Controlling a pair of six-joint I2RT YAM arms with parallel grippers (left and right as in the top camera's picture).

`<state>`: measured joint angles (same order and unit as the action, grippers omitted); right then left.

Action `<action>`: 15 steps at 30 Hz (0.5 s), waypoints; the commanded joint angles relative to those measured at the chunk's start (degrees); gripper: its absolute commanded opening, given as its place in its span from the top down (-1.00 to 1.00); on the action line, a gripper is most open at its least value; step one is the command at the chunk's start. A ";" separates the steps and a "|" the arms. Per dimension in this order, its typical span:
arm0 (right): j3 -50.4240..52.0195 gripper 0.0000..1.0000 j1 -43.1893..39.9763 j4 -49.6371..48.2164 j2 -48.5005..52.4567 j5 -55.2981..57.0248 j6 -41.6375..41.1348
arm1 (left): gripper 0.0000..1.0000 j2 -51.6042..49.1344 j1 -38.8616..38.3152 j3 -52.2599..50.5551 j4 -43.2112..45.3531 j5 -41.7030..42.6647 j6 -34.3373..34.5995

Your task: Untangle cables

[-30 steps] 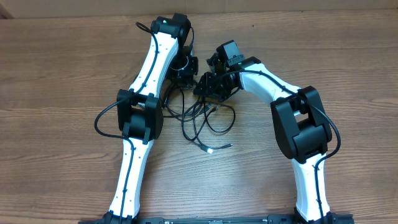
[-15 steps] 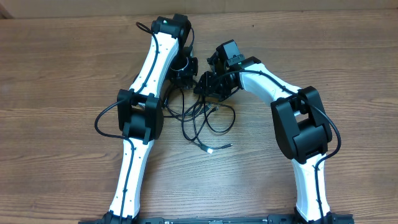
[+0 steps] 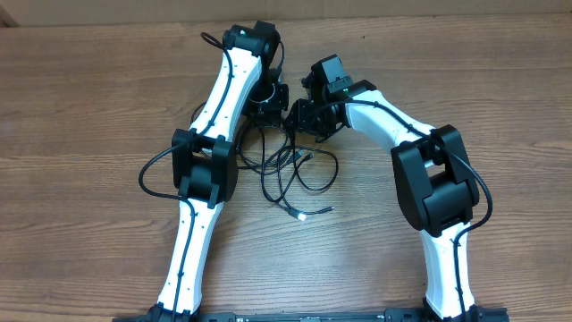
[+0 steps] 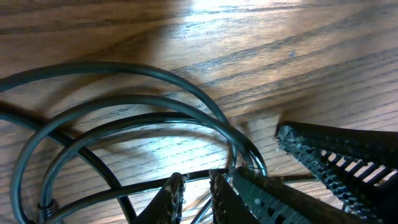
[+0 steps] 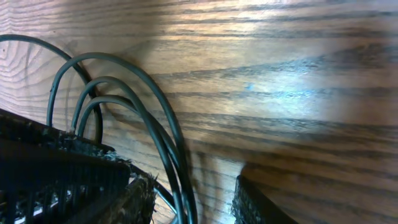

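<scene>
Sprawled mid-bench (image 3: 465,72), between the two arms: thin black cables (image 3: 295,174), looped over one another, with a silvery plug tip (image 3: 302,216) trailing loose at the near edge of the heap. Far end of the tangle tucked under both wrists, which sit close side by side.

Left fingers (image 4: 323,162) nearly closed, with strands curving down into the narrow gap at their tips. Probably not nipped there, though hard to confirm from so close and dim a view. Right fingers (image 5: 74,174) parted, with several strands running between them and hugging one finger. Bare wood showing before the other finger, so nothing clamped on that side.

Handling, by the look of it:
- Light and limp, yet springy enough to hold a curve.
- Too little weight to stay put, so likely to drag the whole heap along when tugged at one point.
- Smooth jackets, apt to slide through a slack pinch. Worth a firm squeeze, with small fear of crushing.
- Plug tips the only stiff parts, and prone to catch inside a loop.

Best to take hold of a single strand where it arcs clear of its neighbours, never at a crossing. Pin with one pair of fingers and draw gently with the other. Failing that, start from the loose plug tip and feed it back through the loops.
</scene>
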<state>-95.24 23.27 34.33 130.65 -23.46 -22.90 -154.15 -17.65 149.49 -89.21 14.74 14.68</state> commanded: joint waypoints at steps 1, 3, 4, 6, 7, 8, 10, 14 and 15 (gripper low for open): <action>1.07 0.19 -1.18 1.77 1.44 6.56 -1.62 | 0.65 1.55 -0.37 -0.26 0.02 -0.37 0.35; 1.05 0.20 -1.36 2.60 1.44 7.19 -2.84 | 0.65 1.55 -0.37 -0.26 0.02 -0.42 0.35; 1.07 0.20 -1.49 3.02 1.44 7.15 -2.86 | 0.65 1.55 -0.39 -0.26 0.02 -0.61 0.37; 1.07 0.21 -1.60 4.00 1.44 7.08 -2.84 | 0.65 1.55 -0.39 -0.26 0.02 -1.42 0.37; 1.07 0.28 -1.60 4.63 1.44 6.93 -2.84 | 0.65 1.55 -0.39 -0.26 0.04 -1.84 0.37; 1.07 0.32 -1.60 5.42 1.44 6.88 -2.89 | 0.64 1.55 -0.39 -0.26 0.07 -2.14 0.37; 1.07 0.38 -1.60 6.47 1.44 6.88 -2.89 | 0.65 1.55 -0.39 -0.26 0.07 -2.80 0.37; 1.07 0.42 -1.44 6.82 1.44 6.91 -2.91 | 0.65 1.53 -0.39 -0.26 0.15 -2.89 0.42; 1.07 0.43 -1.36 6.84 1.44 6.93 -2.91 | 0.65 1.53 -0.39 -0.26 0.24 -2.91 0.44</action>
<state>-95.68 22.17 39.72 130.28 -21.69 -25.50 -154.15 -17.65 149.49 -89.10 12.88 14.68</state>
